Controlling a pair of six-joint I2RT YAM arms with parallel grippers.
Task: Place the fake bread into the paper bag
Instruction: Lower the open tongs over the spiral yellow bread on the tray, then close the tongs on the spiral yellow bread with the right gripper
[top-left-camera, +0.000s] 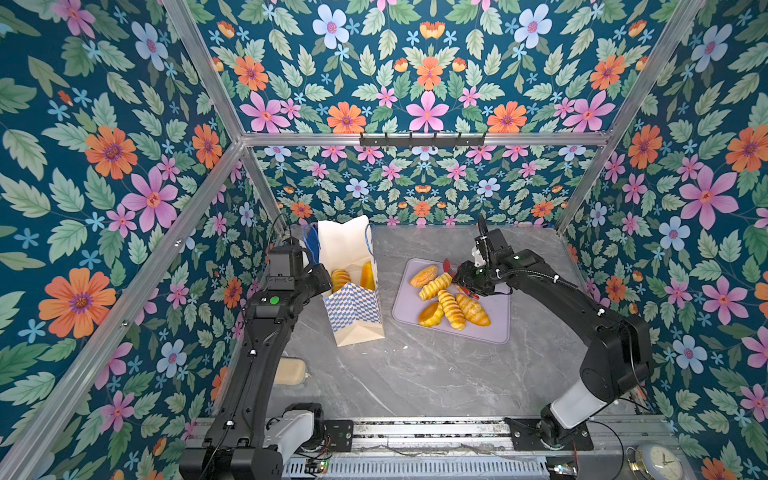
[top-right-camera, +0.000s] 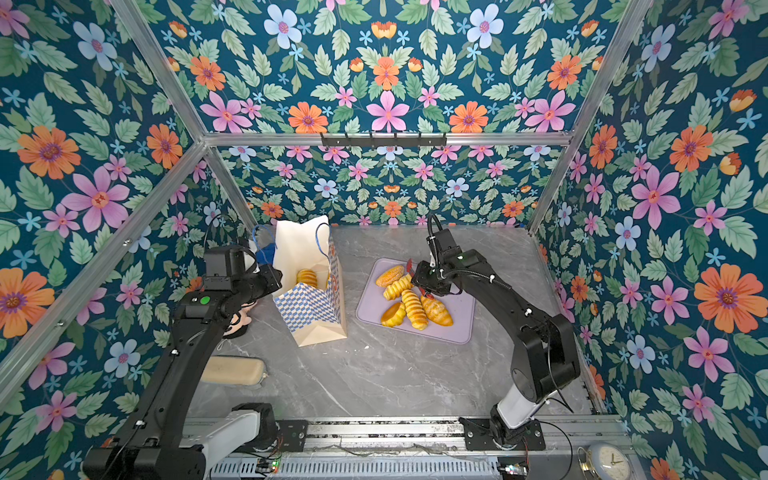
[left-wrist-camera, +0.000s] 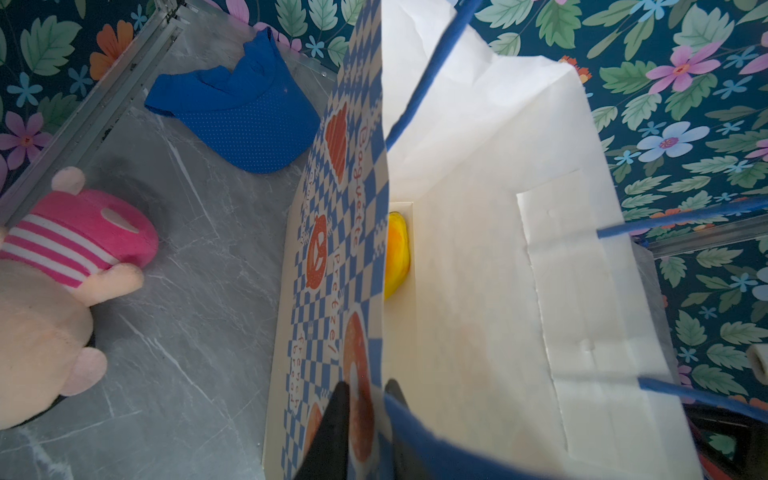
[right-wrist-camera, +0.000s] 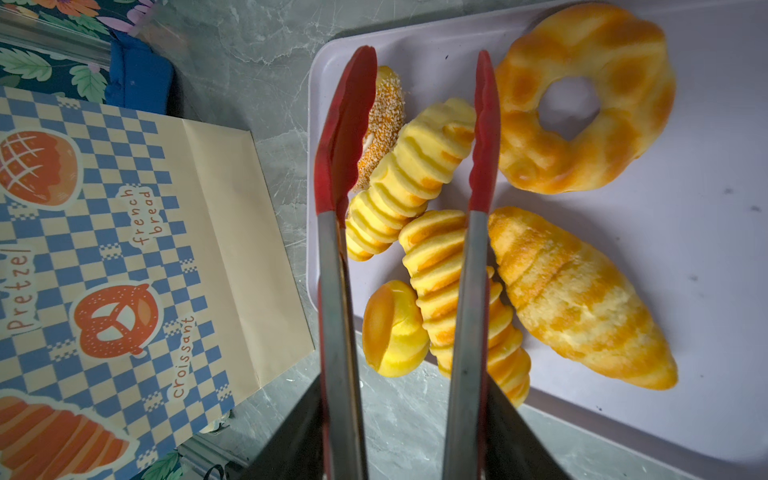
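Observation:
The paper bag (top-left-camera: 353, 309) (top-right-camera: 309, 311) stands open at the left of the table. My left gripper (top-left-camera: 327, 284) (left-wrist-camera: 365, 388) is shut on its near rim. Inside lie a ridged roll (top-left-camera: 340, 278) and a yellow piece (left-wrist-camera: 397, 253). Several pieces of fake bread rest on a lilac tray (top-left-camera: 492, 328) (right-wrist-camera: 706, 208). My right gripper (top-left-camera: 462, 280) (right-wrist-camera: 403, 399) is shut on red-tipped metal tongs (right-wrist-camera: 338, 291). The tong tips stand apart on either side of a ridged roll (right-wrist-camera: 415, 174). Beside it lie a sesame bun (right-wrist-camera: 384, 120), a ring doughnut (right-wrist-camera: 582, 158), a long loaf (right-wrist-camera: 573, 299), another ridged roll (right-wrist-camera: 453, 266) and a small bun (right-wrist-camera: 392, 328).
A blue visor cap (left-wrist-camera: 245, 116) and a pink-striped plush doll (left-wrist-camera: 62, 257) (top-right-camera: 239, 322) lie left of the bag. A beige oblong pad (top-left-camera: 291, 372) sits by the left arm. A clock (top-left-camera: 658, 461) is at the front right corner. Floral walls close in three sides.

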